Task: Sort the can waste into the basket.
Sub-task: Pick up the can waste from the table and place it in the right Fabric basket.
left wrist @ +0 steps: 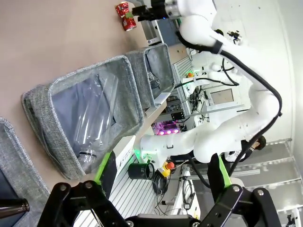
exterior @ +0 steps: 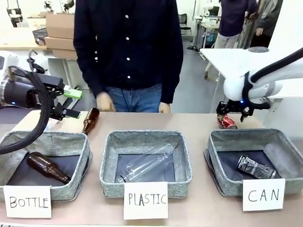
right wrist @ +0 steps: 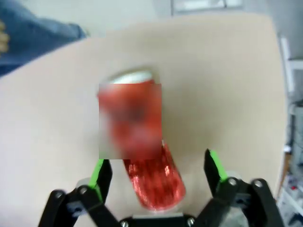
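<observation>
Right of frame: my right gripper (exterior: 231, 112), jaws spread wide, straddles the red can (exterior: 227, 122) on the table (exterior: 189, 120) behind the CAN basket (exterior: 215, 142), which holds the black can (exterior: 255, 167); my left gripper (exterior: 71, 100) hangs with fingers parted at far left

Behind the basket signed CAN (exterior: 220, 161), a red can (exterior: 227, 122) lies on the table (exterior: 199, 208). The right pincer (exterior: 231, 115) is low over it with jaws apart. A black-and-silver can (exterior: 255, 167) lies inside that basket. The middle basket signed PLASTIC (exterior: 108, 161) holds a clear bottle (exterior: 147, 165). The left pincer (exterior: 73, 103), also spread, hangs near a brown bottle (exterior: 90, 120) behind the basket signed BOTTLE (exterior: 47, 140).
</observation>
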Controlling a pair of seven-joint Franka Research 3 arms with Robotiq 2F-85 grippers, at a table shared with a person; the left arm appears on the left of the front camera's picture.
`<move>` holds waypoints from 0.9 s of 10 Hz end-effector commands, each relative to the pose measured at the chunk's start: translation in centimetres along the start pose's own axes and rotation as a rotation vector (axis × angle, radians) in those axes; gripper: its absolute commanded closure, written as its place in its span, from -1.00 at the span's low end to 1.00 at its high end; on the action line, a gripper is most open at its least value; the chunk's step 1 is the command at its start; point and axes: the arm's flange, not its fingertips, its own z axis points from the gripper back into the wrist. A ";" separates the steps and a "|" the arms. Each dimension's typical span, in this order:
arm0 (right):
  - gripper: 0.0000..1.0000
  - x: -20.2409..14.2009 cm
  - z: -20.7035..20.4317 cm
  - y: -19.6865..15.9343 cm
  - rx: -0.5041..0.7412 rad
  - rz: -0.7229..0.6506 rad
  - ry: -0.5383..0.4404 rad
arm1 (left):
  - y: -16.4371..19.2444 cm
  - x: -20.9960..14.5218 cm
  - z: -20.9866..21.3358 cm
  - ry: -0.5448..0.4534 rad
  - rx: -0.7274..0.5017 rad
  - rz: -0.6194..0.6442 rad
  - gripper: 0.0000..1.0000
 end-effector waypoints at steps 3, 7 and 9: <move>-1.00 2.8 -1.7 2.5 0.042 -0.039 0.047 | -0.1 0.0 0.2 0.005 0.001 -0.003 -1.00; -0.14 2.8 -2.3 2.1 0.041 -0.077 0.098 | -0.1 0.0 0.2 0.005 0.001 -0.003 -1.00; 1.00 2.7 -2.2 2.3 0.079 -0.067 0.115 | -0.1 0.0 0.2 0.005 0.001 -0.003 -1.00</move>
